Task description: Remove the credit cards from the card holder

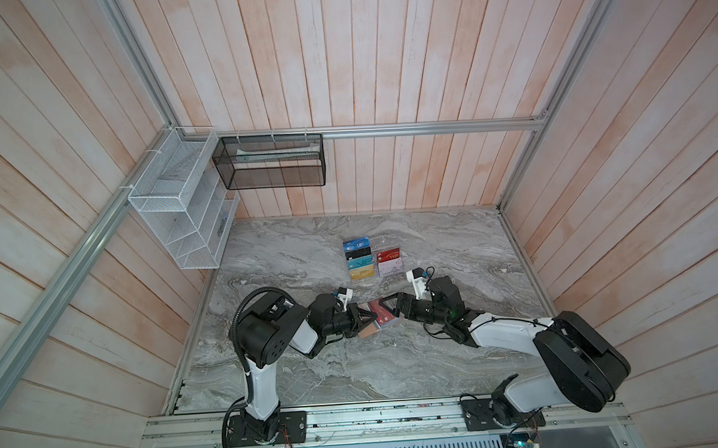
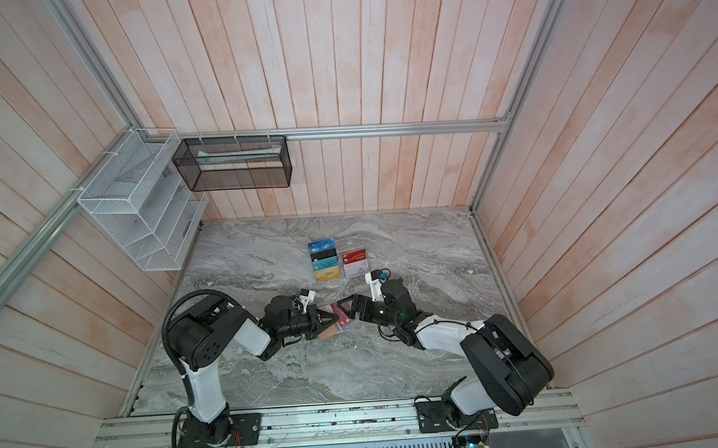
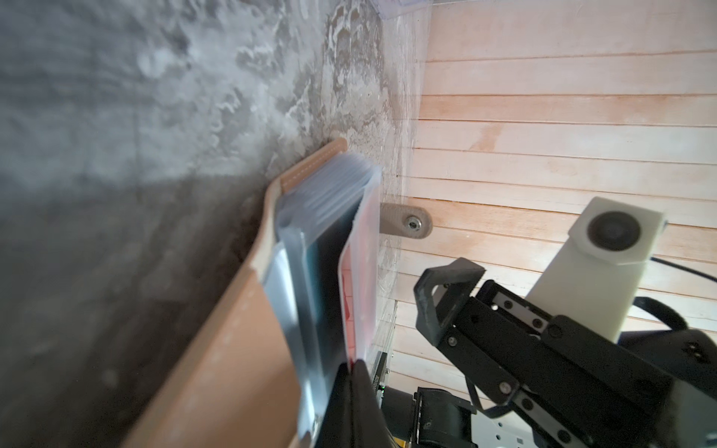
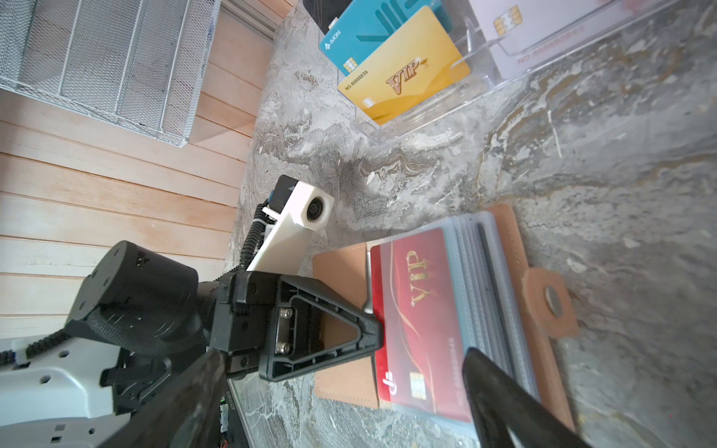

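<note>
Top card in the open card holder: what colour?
The card is red with gold VIP lettering; best in the right wrist view.

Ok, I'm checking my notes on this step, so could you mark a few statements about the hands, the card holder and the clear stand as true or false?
1. The card holder lies open on the table. True.
2. The left hand is shut on the edge of the red card. True.
3. The right hand is clamped on the card holder. False: its jaws stand wide open, gripping nothing.
4. The clear stand is empty. False: it holds a gold card and others.
</note>
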